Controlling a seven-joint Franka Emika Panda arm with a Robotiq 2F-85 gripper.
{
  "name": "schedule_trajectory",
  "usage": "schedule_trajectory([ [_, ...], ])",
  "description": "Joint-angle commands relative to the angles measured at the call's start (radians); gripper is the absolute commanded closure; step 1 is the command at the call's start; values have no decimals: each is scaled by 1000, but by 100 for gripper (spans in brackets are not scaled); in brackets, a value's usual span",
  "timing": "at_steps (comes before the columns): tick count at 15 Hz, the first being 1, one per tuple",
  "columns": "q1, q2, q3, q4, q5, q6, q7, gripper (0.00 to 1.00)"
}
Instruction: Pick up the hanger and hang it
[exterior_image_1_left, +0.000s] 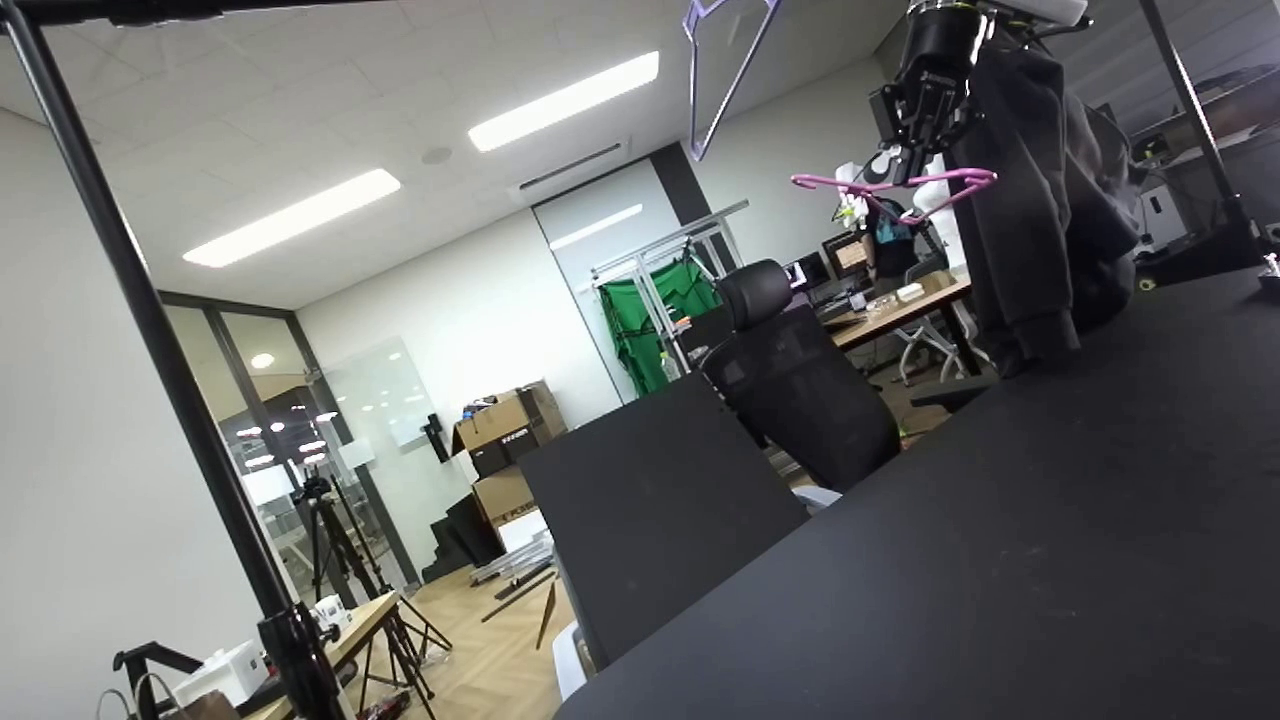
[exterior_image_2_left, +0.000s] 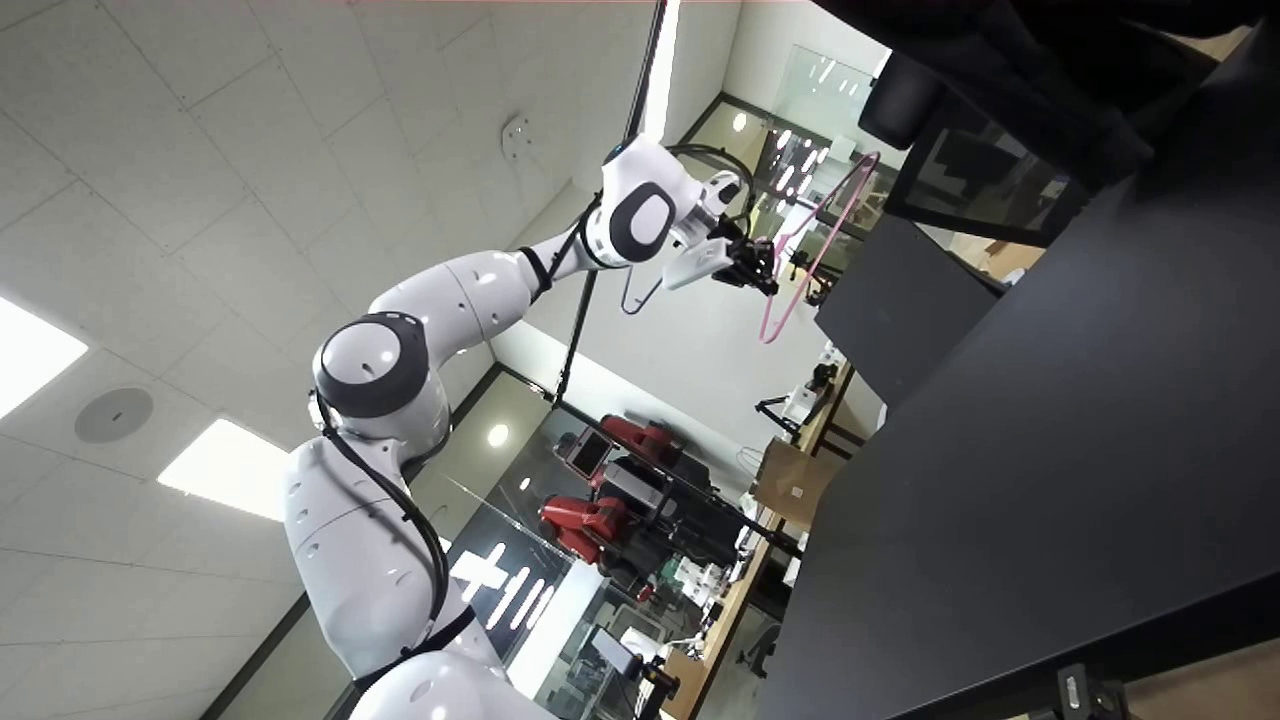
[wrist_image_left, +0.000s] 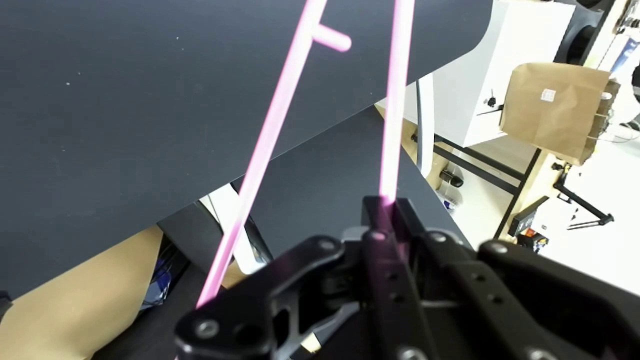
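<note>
The thin pink hanger (exterior_image_1_left: 845, 185) is up in the air, well above the black table, in an exterior view. It also shows in an exterior view (exterior_image_2_left: 822, 250) at the end of the arm. My gripper (exterior_image_1_left: 908, 168) is shut on one bar of the hanger; the gripper also shows in an exterior view (exterior_image_2_left: 768, 272). In the wrist view the fingertips (wrist_image_left: 385, 202) pinch one pink bar of the hanger (wrist_image_left: 393, 125), and a second bar with a short peg runs to the left. The hook cannot be made out clearly in any view.
A purple hanger (exterior_image_1_left: 692, 90) hangs at the top edge of an exterior view; its top is cut off. A black bar (exterior_image_1_left: 150, 10) and black pole (exterior_image_1_left: 140, 290) form a stand. The black table (exterior_image_1_left: 950, 570) lies below. A dark jacket (exterior_image_1_left: 1030, 200) is close behind the gripper.
</note>
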Motion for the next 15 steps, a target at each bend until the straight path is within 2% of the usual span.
schedule_trajectory([
  [1,5,1,-8,4,1,-6,0,92],
  [5,5,1,-8,4,1,-6,0,92],
  [6,5,1,-8,4,1,-6,0,98],
  [10,-19,-61,-13,-22,22,-17,-47,98],
  [15,-71,-165,-42,-37,97,-106,-134,98],
])
